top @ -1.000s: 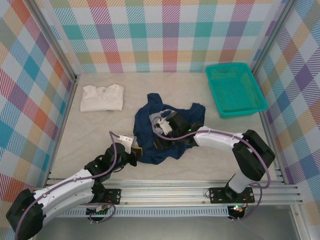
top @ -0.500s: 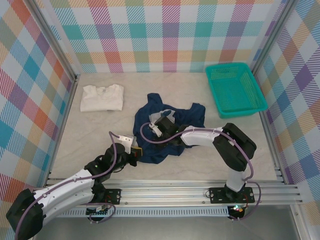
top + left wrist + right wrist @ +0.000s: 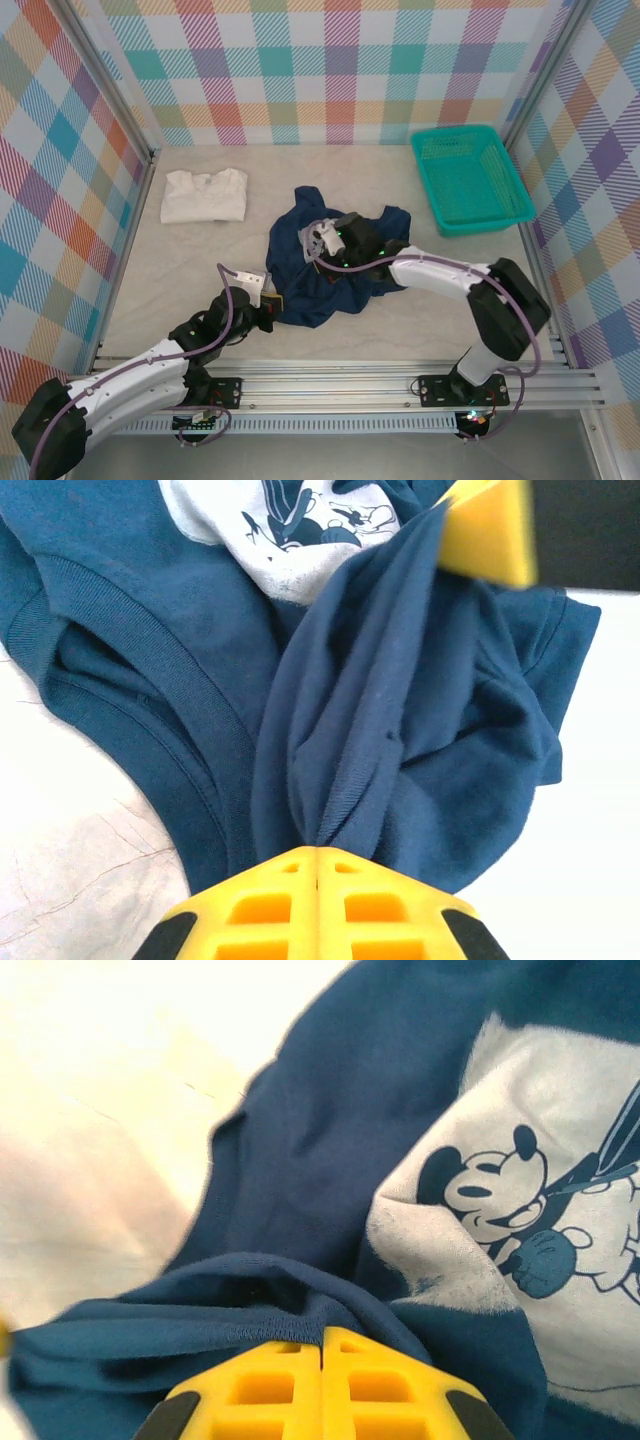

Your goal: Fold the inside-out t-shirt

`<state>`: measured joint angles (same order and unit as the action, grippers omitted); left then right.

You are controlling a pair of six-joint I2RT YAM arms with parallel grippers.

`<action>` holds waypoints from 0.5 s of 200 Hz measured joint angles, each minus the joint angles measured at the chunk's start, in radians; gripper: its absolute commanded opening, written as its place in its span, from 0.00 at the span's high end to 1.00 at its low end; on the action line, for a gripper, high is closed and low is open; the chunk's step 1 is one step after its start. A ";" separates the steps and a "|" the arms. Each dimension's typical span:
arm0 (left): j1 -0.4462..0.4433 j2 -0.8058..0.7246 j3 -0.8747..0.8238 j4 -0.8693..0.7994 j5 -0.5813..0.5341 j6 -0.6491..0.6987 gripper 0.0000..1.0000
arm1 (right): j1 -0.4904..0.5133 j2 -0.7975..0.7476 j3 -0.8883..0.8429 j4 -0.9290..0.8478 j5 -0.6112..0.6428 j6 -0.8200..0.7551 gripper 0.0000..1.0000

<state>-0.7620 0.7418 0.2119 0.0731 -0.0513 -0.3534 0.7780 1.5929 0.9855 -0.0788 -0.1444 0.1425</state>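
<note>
Inside-out t-shirt [image 3: 300, 290] lies crumpled on table [image 3: 190, 265], outside the teal basket [image 3: 485, 222].

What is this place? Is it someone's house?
Probably a robot test cell, not a house: a left arm and right arm bolted to a metal rail, plaid panel walls, a navy t-shirt.

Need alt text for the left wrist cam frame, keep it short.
The left gripper, its yellow fingers closed at the bottom edge, pinches a gathered fold of the navy t-shirt, whose creases run up the frame. A white cartoon print shows on the shirt at the top, with pale table at lower left.
</note>
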 measured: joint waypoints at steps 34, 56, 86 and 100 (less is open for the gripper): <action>0.000 0.024 0.001 0.002 -0.025 -0.002 1.00 | -0.042 -0.078 -0.040 0.004 -0.183 0.073 1.00; 0.000 0.058 0.009 0.005 -0.056 -0.002 1.00 | -0.083 -0.123 -0.074 0.005 -0.315 0.139 1.00; 0.000 0.121 0.065 0.041 -0.070 0.007 1.00 | -0.169 -0.182 -0.086 0.000 -0.467 0.229 1.00; 0.000 0.153 0.088 0.076 -0.038 0.019 1.00 | -0.196 -0.192 -0.085 -0.023 -0.491 0.249 1.00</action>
<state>-0.7620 0.8944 0.2996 0.1493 -0.0891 -0.3344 0.5816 1.4006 0.9005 -0.1017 -0.6350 0.3916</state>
